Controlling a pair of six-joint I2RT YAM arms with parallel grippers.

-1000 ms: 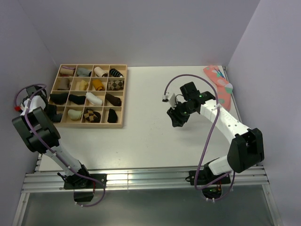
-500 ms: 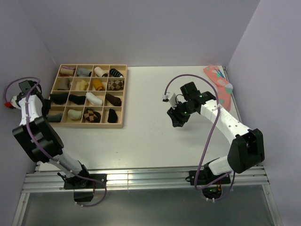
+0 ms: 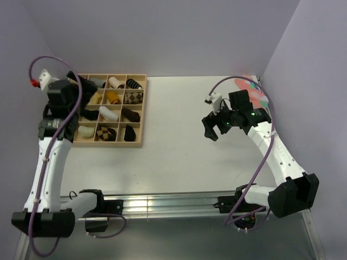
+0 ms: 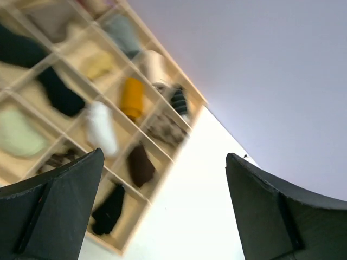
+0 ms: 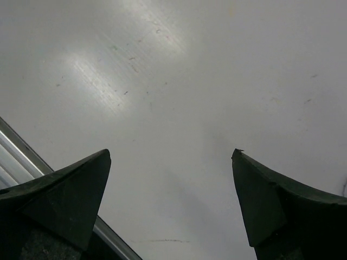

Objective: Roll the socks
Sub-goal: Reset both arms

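Note:
The socks show in the top view and the left wrist view. My left gripper (image 3: 85, 102) hangs above the left columns of the wooden tray (image 3: 144, 111), and its jaws are open with nothing between them. In the left wrist view the left gripper (image 4: 164, 154) frames the tray (image 4: 157, 187) and the white table beyond it. Over bare table right of centre, my right gripper (image 3: 210, 129) is open and empty. The right wrist view shows only white table between the spread fingers of the right gripper (image 5: 171, 153).
The tray's compartments hold sock rolls in black, tan, white, yellow and checked. A salmon-pink sock (image 3: 246, 82) lies at the back right corner, partly behind the right arm. Purple walls close in the back and sides. A metal rail (image 3: 173, 205) runs along the near edge.
The left arm has swung up from beside the tray's left edge to above its left columns, and its jaws have opened. The right gripper has shifted slightly right and opened wide.

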